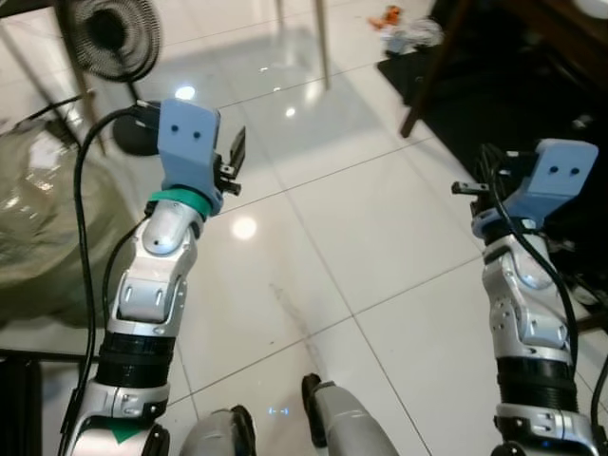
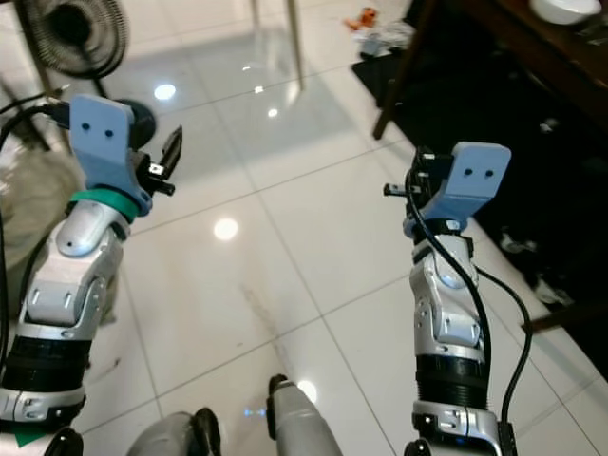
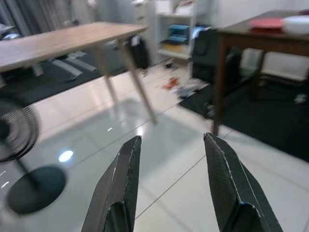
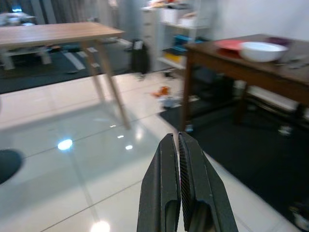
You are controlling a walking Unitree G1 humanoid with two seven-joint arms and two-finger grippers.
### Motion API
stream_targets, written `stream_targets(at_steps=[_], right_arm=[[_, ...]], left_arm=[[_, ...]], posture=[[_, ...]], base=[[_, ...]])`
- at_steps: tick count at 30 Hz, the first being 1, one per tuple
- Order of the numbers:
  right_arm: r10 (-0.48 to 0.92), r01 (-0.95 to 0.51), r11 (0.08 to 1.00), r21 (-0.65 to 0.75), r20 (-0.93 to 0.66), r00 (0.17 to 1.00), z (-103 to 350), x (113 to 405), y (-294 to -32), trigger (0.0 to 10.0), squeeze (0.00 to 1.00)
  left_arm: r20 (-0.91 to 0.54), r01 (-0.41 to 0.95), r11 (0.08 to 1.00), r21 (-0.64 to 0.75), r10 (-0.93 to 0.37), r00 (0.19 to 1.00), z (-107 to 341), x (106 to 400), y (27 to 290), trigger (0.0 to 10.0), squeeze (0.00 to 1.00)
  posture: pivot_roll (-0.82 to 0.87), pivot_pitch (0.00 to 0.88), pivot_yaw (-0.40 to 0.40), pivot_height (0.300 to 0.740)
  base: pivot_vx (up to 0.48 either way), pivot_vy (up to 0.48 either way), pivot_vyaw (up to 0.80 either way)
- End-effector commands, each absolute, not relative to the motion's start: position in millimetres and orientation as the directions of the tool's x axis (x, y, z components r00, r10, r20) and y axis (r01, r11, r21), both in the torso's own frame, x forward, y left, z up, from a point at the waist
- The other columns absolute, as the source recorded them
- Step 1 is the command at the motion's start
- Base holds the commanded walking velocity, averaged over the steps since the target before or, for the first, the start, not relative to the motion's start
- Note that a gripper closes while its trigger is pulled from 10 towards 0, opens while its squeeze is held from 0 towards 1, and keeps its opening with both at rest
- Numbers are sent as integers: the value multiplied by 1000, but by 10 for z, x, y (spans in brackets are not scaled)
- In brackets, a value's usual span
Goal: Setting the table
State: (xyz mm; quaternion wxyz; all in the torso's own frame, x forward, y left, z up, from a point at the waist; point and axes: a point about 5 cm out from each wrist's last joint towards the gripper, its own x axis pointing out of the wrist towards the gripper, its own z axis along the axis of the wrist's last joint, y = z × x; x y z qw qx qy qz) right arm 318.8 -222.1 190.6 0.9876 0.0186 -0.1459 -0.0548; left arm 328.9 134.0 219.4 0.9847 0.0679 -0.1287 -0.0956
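Both arms are raised over the white tiled floor, away from any table. My left gripper (image 3: 171, 140) is open, its black fingers (image 1: 236, 152) spread with nothing between them. My right gripper (image 4: 177, 137) is shut and empty, the two fingers pressed together. Ahead to the right is a dark brown table (image 4: 270, 67) carrying a white bowl (image 4: 263, 50) and a red plate (image 4: 229, 44); the same bowl (image 2: 565, 9) shows at the top right of the head view. A light wooden table (image 4: 58, 31) stands farther off to the left.
A black standing fan (image 1: 114, 33) with a round base (image 3: 34, 188) is at the front left, beside a grey-green sack (image 1: 38, 218). A black rug (image 1: 494, 104) lies under the dark table. Shelves (image 4: 178, 34) and floor clutter (image 1: 399, 28) are beyond.
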Motion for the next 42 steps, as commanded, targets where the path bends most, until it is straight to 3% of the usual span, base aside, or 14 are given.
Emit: stream_targets(at_steps=[1, 42], right_arm=[[-124, 112, 992, 60, 261, 957, 1845, 3175, -2242, 10000, 0], [-148, 140, 989, 50, 244, 958, 1823, 3165, -2257, 10000, 0]], left_arm=[[218, 167, 973, 158, -199, 955, 2143, 3290, 1353, 10000, 0], [224, 191, 967, 168, -226, 948, 2182, 3296, 1310, 10000, 0]], posture=[[9, 97, 30, 740], [7, 108, 32, 740]], base=[[0, 0, -800], [0, 0, -800]])
